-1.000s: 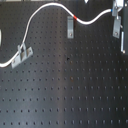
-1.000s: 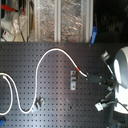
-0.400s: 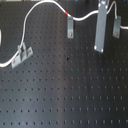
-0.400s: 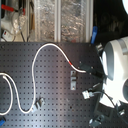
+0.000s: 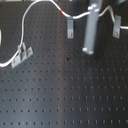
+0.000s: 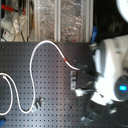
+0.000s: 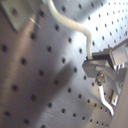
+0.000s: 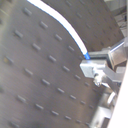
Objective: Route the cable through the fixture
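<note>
- Across the black perforated board [image 5: 65, 95], the cable [image 5: 30, 12] loops up from a bracket [image 5: 21, 55] at the first exterior view's left, arcs over, and runs down toward a middle bracket [image 5: 70, 27].
- Its red band [image 5: 61, 10] sits just short of that middle bracket, and the cable looks to cross the bracket's top before meeting the gripper [image 5: 90, 37].
- Both wrist views show the gripper's jaws clamped on the cable [image 7: 75, 25] partway along, held just off the board.
- One more bracket [image 5: 117, 26] stands beyond the gripper at the first exterior view's right, with the cable seen running through it.
- My read: the left bracket is threaded and the middle one is being worked. Whether the cable is properly seated there I can't tell; the last bracket looks threaded already.
- Roughly halfway, I'd judge.
</note>
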### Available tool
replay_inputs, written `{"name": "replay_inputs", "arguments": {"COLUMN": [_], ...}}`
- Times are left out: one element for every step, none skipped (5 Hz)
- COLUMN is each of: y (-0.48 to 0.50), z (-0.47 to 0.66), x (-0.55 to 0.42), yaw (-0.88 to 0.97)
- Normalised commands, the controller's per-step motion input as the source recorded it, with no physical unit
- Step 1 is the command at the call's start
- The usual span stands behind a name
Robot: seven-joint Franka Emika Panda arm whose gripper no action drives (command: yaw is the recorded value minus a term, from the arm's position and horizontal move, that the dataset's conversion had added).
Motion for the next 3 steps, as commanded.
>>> {"name": "replay_inputs", "arguments": {"y": [0.037,0.643,0.316], "z": [0.0,0.09,0.32], "x": [-0.05,-0.071,-0.122], "yaw": [0.0,-0.34,-0.83]}}
